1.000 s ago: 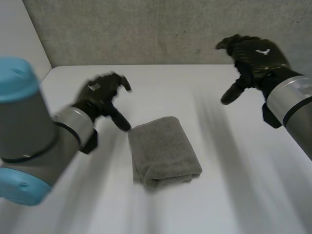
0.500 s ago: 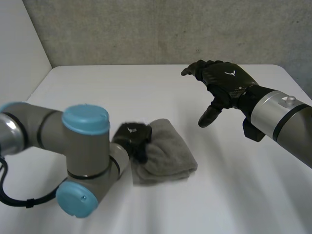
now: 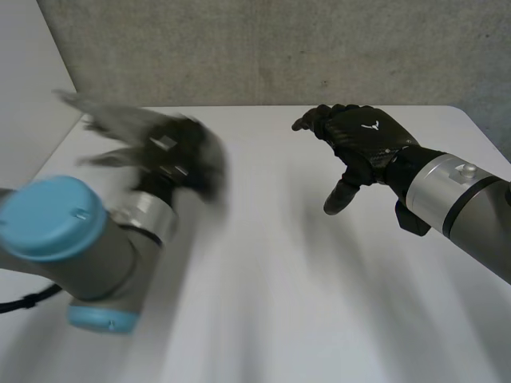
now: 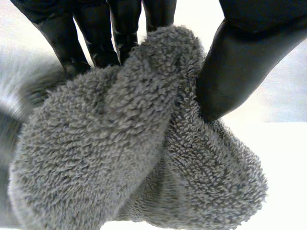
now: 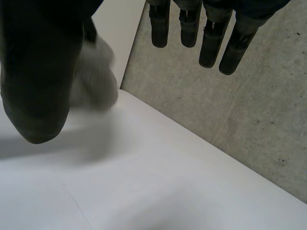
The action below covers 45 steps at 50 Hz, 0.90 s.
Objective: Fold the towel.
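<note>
Left hand (image 3: 174,155) is above the worktop's (image 3: 303,303) left side, with fingers (image 4: 93,36) and thumb pinched round the bunched grey towel (image 4: 144,158), which is held off the surface. Right hand (image 3: 363,144) hovers well apart, its fingers straight and spread, holding nothing.

Bright, even light washes the white table (image 3: 263,303). The left hand (image 3: 172,155) and towel (image 3: 112,117) are smeared by motion.

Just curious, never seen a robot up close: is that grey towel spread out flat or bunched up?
Bunched up. The left hand pinches the grey towel against its thumb, and the cloth bulges in thick rolls rather than lying flat.
</note>
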Tool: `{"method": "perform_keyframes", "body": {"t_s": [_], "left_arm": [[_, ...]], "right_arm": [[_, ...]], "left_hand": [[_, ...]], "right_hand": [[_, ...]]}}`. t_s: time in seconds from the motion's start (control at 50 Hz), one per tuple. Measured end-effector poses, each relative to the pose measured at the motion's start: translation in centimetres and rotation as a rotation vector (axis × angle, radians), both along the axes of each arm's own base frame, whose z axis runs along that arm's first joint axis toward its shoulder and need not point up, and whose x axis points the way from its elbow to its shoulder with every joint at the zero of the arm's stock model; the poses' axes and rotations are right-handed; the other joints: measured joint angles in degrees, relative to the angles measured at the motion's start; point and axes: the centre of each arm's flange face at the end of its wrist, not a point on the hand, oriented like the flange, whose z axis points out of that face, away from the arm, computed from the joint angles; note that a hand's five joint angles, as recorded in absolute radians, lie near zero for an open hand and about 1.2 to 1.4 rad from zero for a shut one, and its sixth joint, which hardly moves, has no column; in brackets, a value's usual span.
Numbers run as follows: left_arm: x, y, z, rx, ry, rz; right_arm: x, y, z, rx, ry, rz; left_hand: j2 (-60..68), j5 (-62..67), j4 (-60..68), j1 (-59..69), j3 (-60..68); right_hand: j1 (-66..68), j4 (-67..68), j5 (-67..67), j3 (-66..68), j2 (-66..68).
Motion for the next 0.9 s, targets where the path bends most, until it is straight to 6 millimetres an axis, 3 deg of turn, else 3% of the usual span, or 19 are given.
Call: {"method": "perform_keyframes", "body": {"t_s": [0.04, 0.06, 0.12, 0.2, 0.28, 0.46, 0.58, 0.68, 0.72, 0.78, 0.9], "left_arm": [[-1.5, 1.6, -1.7, 0.064, -0.055, -0.151], [-2.3, 2.6, -2.6, 0.109, -0.085, -0.239], [-3.4, 5.0, -4.1, 0.218, -0.14, -0.426], [-3.9, 6.2, -4.2, 0.294, -0.161, -0.531], [-3.6, 5.7, -3.7, 0.301, -0.157, -0.513], [-1.6, 2.3, -3.1, 0.282, -0.143, -0.3], [-0.9, 1.4, -3.3, 0.282, -0.147, -0.228], [-0.9, 1.4, -3.3, 0.283, -0.149, -0.218], [-0.9, 1.4, -3.3, 0.282, -0.149, -0.218], [-0.8, 1.4, -3.1, 0.281, -0.147, -0.218], [-0.5, 1.0, -2.9, 0.281, -0.142, -0.206]], "right_arm": [[0.0, 0.0, 0.0, 0.0, 0.0, 0.0], [0.0, 0.0, 0.0, 0.0, 0.0, -0.001], [-0.1, -0.1, 0.1, -0.002, -0.001, -0.003], [-0.2, -0.2, 0.1, -0.003, -0.002, -0.006], [-0.1, -0.2, 0.1, -0.004, -0.002, -0.007], [0.0, -0.4, -0.4, -0.007, 0.018, -0.009], [-0.2, -1.4, -2.1, -0.031, 0.119, -0.053], [-0.6, -2.6, -4.1, -0.048, 0.24, -0.121], [-0.8, -3.3, -5.4, -0.045, 0.302, -0.157], [-1.1, -4.1, -6.8, -0.035, 0.357, -0.192], [-1.5, -5.6, -9.3, 0.006, 0.421, -0.237]], "left_hand": [[-11.4, -10.1, -12.1, -9.9, -11.5], [-23.8, -20.8, -22.8, -21.9, -23.0], [-42.3, -42.6, -41.9, -43.1, -41.5], [-43.9, -45.9, -43.7, -45.3, -43.2], [-44.2, -46.0, -43.9, -45.3, -43.2], [-44.2, -46.1, -43.9, -45.4, -43.2], [-44.2, -45.7, -43.9, -45.3, -43.2], [-30.7, -30.0, -30.7, -30.2, -30.7], [-10.5, -10.6, -10.7, -11.6, -10.7], [3.3, 2.2, 2.8, 1.3, 2.8], [6.6, 3.6, 7.1, 2.6, 6.6]], "right_hand": [[0.0, 0.0, 0.0, 0.0, 0.0], [0.0, 0.0, 0.0, 0.0, 0.0], [0.0, 0.0, 0.0, 0.0, 0.0], [0.0, 0.0, 0.0, 0.0, 0.0], [0.0, 0.0, 0.0, 0.0, 0.0], [0.0, 0.0, 0.0, 0.0, 0.0], [0.0, 0.0, 0.0, 0.0, 0.0], [0.0, 0.0, 0.0, 0.0, 0.0], [0.0, 0.0, 0.0, 0.0, 0.0], [0.0, 0.0, 0.0, 0.0, 0.0], [3.1, 0.8, 3.0, 1.7, 1.5]]}}
